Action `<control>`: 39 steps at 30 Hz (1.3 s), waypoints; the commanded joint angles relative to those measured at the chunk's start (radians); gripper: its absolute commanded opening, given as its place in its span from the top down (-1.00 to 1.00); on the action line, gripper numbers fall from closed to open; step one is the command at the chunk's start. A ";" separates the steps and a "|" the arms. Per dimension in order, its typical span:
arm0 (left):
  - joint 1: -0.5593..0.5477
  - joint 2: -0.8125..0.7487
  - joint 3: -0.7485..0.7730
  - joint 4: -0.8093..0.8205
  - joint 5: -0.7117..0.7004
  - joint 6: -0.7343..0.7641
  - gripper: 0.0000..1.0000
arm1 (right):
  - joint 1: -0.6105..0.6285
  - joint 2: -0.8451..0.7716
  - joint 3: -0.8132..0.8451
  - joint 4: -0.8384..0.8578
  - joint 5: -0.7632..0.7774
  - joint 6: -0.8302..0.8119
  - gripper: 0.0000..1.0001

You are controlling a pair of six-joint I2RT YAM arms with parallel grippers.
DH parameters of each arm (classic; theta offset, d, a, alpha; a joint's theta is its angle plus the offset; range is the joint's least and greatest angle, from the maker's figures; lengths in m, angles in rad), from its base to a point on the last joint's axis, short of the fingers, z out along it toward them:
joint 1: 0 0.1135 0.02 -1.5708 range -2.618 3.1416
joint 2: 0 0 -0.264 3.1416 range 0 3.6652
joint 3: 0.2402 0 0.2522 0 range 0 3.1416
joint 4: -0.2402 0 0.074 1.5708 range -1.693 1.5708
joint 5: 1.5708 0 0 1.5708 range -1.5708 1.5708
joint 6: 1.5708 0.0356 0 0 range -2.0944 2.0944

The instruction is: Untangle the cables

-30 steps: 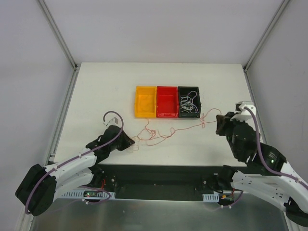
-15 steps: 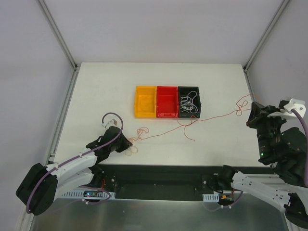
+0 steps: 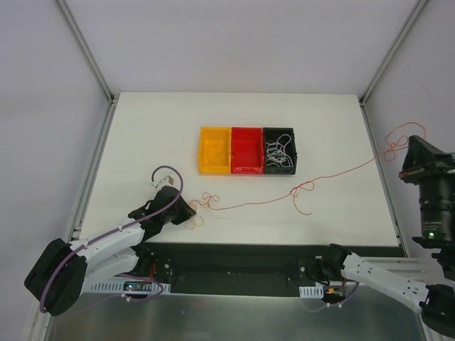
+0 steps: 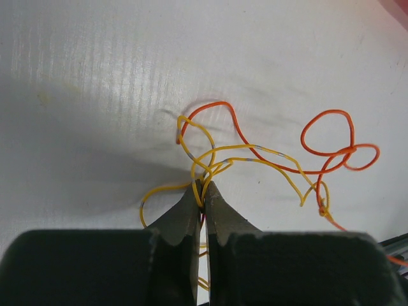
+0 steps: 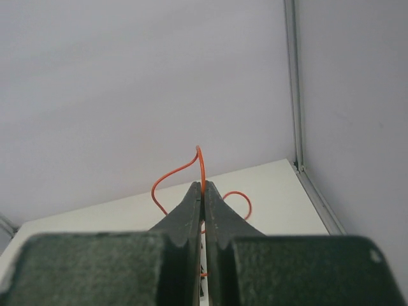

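- Left gripper (image 4: 203, 192): the jaws are pressed together with no gap showing, pinching the yellow cable (image 4: 167, 186) at the tangle's near edge. I cannot tell whether an orange strand is caught in the same pinch.
- Tangle: lies directly ahead of the left jaws and touches their tips. Yellow loops fan out to both sides, and orange loops sit ahead and to the right.
- Right gripper (image 5: 203, 191): the jaws are closed flat on the orange cable (image 4: 220, 104), and a short curl stands up past the tips.
- Orange cable, long axis: one line running from just ahead of the left jaws across to the right jaws, nearly straight apart from a small kinked loop (image 3: 302, 190) about midway along and more loops right beside the right jaws.
- White cables (image 3: 279, 153): heaped in the black bin (image 3: 279, 130), well ahead of the left jaws, off to the left of the right jaws, and held by neither.
- Judgement: the remaining knot is next to the left jaws, so the left arm is nearer. Any freeing pull would follow the cable's axis, away from the left pinch.
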 commanded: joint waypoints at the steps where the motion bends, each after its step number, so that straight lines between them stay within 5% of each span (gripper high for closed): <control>1: 0.002 0.009 0.005 -0.008 -0.012 0.028 1.00 | 0.000 0.051 -0.138 -0.048 -0.060 0.070 0.99; 5: 0.002 -0.021 -0.012 -0.002 -0.012 0.026 1.00 | 0.000 0.068 -0.307 -0.111 -0.082 0.205 0.99; 10: 0.002 -0.053 -0.030 0.012 -0.006 0.035 0.99 | -0.004 0.064 -0.321 -0.123 0.008 0.144 0.99; 13: 0.004 -0.060 -0.035 0.098 0.086 0.107 0.32 | -0.004 0.047 -0.287 -0.141 -0.039 0.137 0.99; 18: 0.004 -0.098 -0.010 0.213 0.296 0.226 -0.32 | -0.004 0.018 -0.298 -0.183 -0.109 0.196 0.99; 23: 0.001 -0.149 0.034 0.407 0.530 0.290 -0.37 | -0.004 0.013 -0.292 -0.181 -0.194 0.260 0.99; 27: -0.065 -0.025 0.170 0.517 0.672 0.390 -0.39 | -0.004 0.037 -0.240 -0.181 -0.260 0.294 0.99; 33: -0.280 0.192 0.333 0.543 0.393 0.681 -0.45 | -0.004 0.057 -0.178 -0.184 -0.291 0.311 0.99; 39: -0.413 0.466 0.400 0.817 0.296 0.896 -0.55 | -0.003 0.073 -0.131 -0.187 -0.299 0.329 0.99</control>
